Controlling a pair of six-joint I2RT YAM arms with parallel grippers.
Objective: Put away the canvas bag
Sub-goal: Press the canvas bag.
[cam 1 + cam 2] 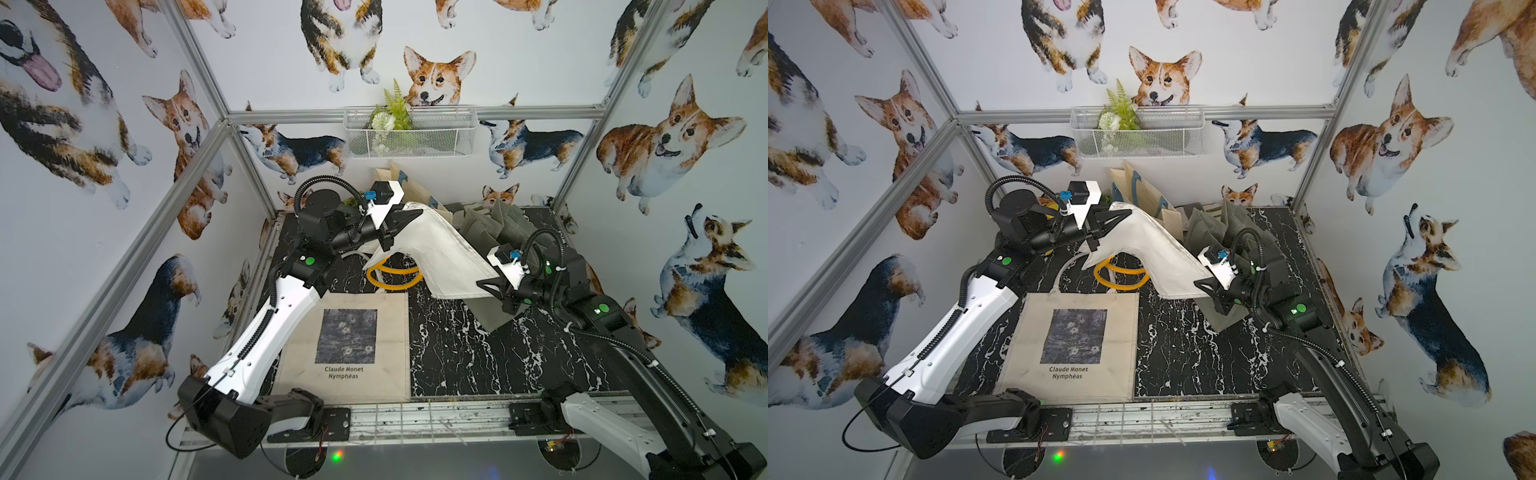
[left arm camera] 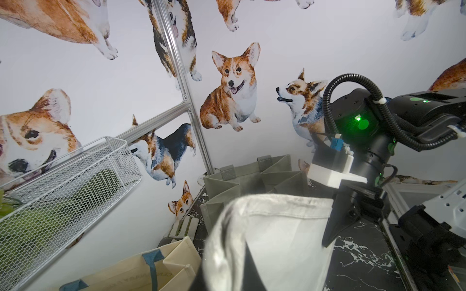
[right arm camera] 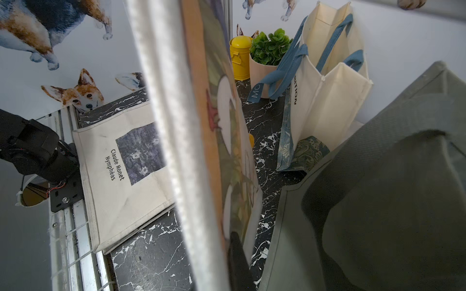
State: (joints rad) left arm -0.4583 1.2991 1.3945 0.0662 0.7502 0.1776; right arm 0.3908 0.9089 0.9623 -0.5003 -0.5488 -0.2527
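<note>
So that the white canvas bag point(image 1: 440, 253) hangs spread between them, my left tool point(image 1: 409, 219) and right tool point(image 1: 488, 289) each pinch one edge.

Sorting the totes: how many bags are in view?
4: white bag held up between left claw and right claw; Monet tote flat in front; cream blue-handled bag standing at back; grey-green bag back right. Others may hide.

canvas bag point(image 1: 440, 253) above table point(image 1: 457, 353), flat tote point(image 1: 345, 345) in front
</note>
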